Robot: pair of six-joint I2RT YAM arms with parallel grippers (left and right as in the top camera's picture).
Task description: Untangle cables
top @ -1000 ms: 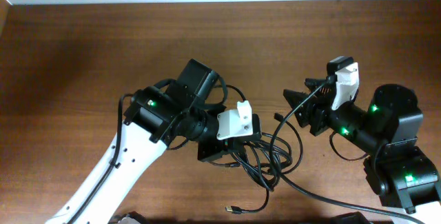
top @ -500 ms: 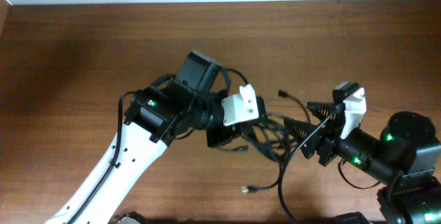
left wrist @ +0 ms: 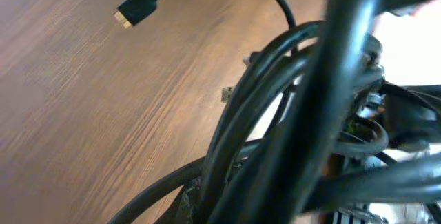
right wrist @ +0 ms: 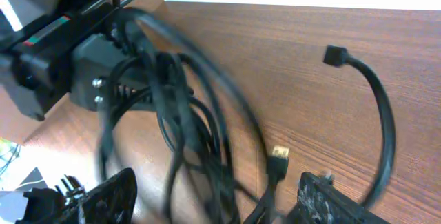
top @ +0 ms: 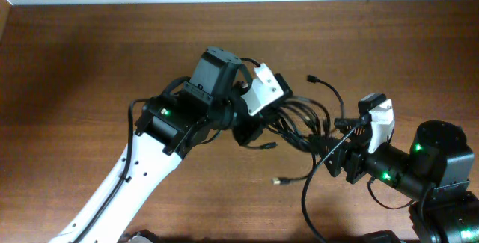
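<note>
Cables (top: 301,120) look clamped in your left gripper (top: 254,127), though it's blurry. Your right gripper (right wrist: 217,195) is spread apart, so pinch one loose strand and pull slowly toward the table's right edge.

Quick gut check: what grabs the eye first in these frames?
The knot of black cables mid-table, strung between the two arms. The left gripper is shut on the bundle, while the right gripper stands open with strands running between its jaws. Three loose ends stick out, among them a black plug arcing toward the far edge and a gold-tipped plug nearer the arms' bases.
</note>
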